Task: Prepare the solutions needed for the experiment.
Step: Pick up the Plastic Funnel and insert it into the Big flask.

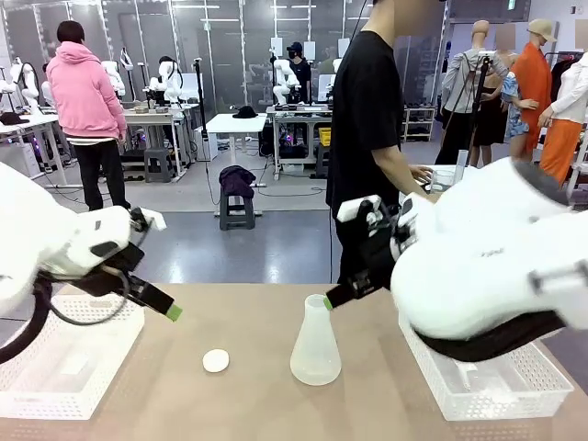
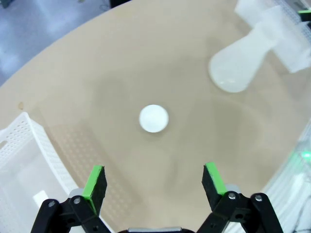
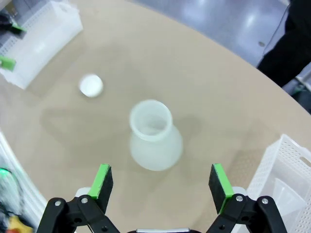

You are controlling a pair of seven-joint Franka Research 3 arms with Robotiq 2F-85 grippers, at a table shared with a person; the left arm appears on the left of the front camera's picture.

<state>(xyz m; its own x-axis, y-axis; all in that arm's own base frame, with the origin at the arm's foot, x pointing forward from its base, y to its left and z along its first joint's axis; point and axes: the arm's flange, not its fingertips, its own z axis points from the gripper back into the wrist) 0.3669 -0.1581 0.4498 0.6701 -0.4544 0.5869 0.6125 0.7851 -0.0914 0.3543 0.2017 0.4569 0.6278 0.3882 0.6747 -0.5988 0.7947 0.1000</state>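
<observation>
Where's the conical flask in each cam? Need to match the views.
Front view: flask stands on the table, lower centre, slightly right.
Left wrist view: flask at upper right, its neck pointing to the top right corner.
Right wrist view: flask at centre, seen from above into its mouth.
Shared landmark: the small white disc, left of the flask in the front view, at centre in the left wrist view, at upper left in the right wrist view.

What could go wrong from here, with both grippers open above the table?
1. Right gripper hangs open just over the flask; coming down off-centre could clip its narrow neck and tip it.
2. The flask's sloped walls may slip from the grip if taken low.
3. Left gripper hangs open high to the left of the flat white disc, which could skid away rather than be pinched.
</observation>
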